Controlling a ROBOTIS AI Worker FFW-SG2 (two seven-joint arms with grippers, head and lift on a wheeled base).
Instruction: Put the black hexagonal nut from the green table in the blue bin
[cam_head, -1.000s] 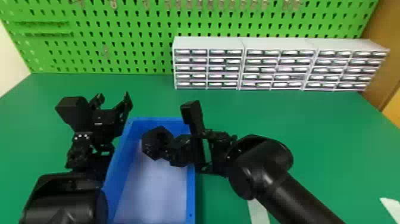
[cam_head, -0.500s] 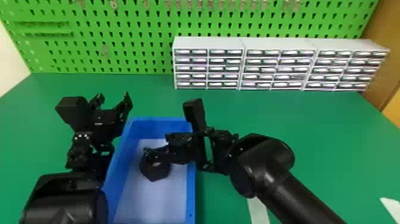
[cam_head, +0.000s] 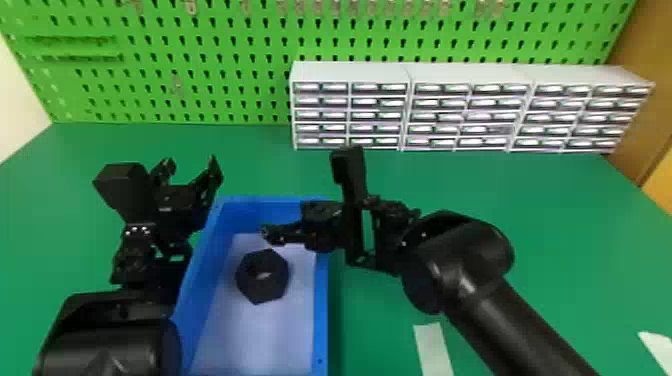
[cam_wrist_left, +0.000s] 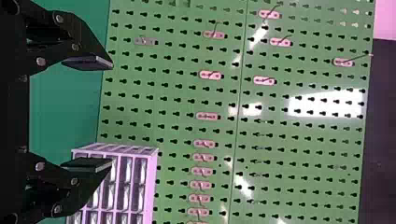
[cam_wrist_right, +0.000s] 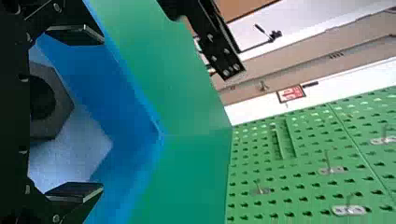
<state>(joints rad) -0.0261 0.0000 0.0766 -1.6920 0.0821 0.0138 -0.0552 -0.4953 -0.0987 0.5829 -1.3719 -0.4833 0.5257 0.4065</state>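
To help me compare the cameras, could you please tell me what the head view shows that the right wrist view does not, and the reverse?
Head view: the white drawer cabinets at the table's back and a pale strip to the right of the bin.
Right wrist view: a red-and-white sign beyond the pegboard.
Both: the black hexagonal nut lying in the blue bin, the green table, the green pegboard and the right gripper.
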